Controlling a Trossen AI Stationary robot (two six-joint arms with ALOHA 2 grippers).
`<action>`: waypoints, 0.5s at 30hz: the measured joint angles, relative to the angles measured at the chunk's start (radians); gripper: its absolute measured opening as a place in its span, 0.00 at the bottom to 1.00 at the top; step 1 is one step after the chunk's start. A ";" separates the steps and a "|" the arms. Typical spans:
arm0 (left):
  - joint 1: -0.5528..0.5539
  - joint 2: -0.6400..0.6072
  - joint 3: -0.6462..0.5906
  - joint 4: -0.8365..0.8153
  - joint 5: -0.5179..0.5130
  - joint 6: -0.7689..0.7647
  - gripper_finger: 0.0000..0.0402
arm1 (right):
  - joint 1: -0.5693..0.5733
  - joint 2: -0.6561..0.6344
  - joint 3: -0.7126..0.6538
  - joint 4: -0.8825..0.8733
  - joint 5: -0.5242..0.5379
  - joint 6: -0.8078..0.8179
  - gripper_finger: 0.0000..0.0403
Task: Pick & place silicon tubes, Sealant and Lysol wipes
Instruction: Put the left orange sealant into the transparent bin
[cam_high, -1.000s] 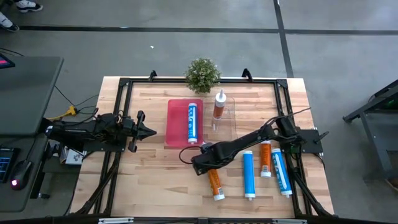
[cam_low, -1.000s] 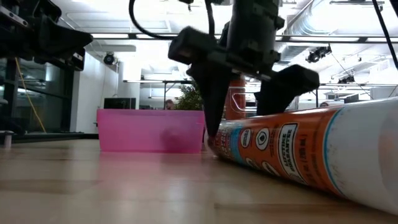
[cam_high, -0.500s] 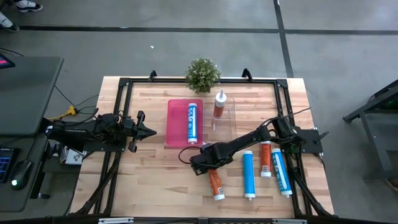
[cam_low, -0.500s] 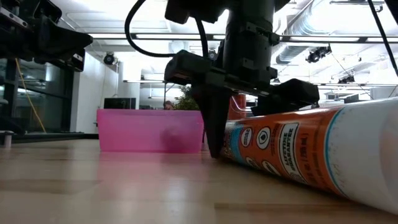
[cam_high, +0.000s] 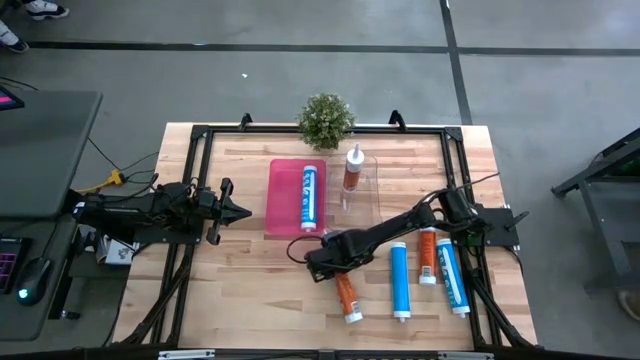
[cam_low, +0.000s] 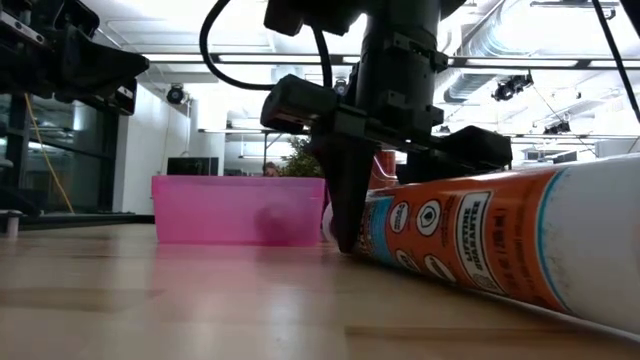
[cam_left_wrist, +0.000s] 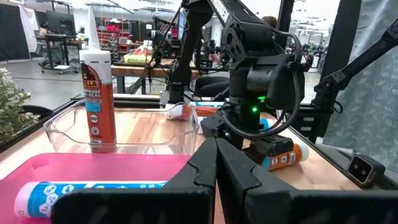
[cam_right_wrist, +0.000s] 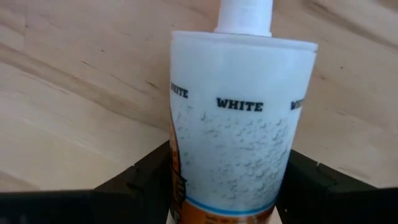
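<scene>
An orange sealant tube (cam_high: 346, 292) lies on the wooden table (cam_high: 240, 290), its white nozzle end toward the near edge. My right gripper (cam_high: 330, 264) points down over it, one finger on each side of the tube (cam_right_wrist: 231, 143). My left gripper (cam_high: 244, 210) waits shut and level at the table's left. A blue silicone tube (cam_high: 309, 196) lies in the pink tray (cam_high: 283, 200). Another sealant tube (cam_high: 352, 170) stands upright in the clear bin (cam_high: 368, 195). No Lysol wipes are in view. My right gripper has the orange tube's body (cam_right_wrist: 186, 193) between its two fingers (cam_right_wrist: 146, 177), back from the white nozzle end. The fingers come from above, pointing down, and lie across the tube. The tube lies on the table along its length.
Two blue tubes (cam_high: 400, 282) (cam_high: 453, 278) and one orange tube (cam_high: 427, 256) lie side by side at the table's right. A small potted plant (cam_high: 325, 120) stands at the far edge. A black frame (cam_high: 200, 135) runs round the table.
My right gripper has sunk down over the orange tube, and its fingers have drawn in against the tube's sides. The tube has shifted slightly on the table.
</scene>
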 joint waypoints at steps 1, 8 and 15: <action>0.000 0.000 0.000 0.000 0.000 0.000 0.00 | 0.006 -0.003 0.000 0.000 -0.001 0.011 0.52; 0.000 0.000 0.000 0.000 0.000 0.000 0.00 | 0.051 -0.021 -0.005 -0.008 -0.078 0.092 0.51; 0.000 0.000 0.000 0.000 0.000 0.000 0.00 | 0.092 -0.049 -0.006 0.032 -0.056 0.153 0.51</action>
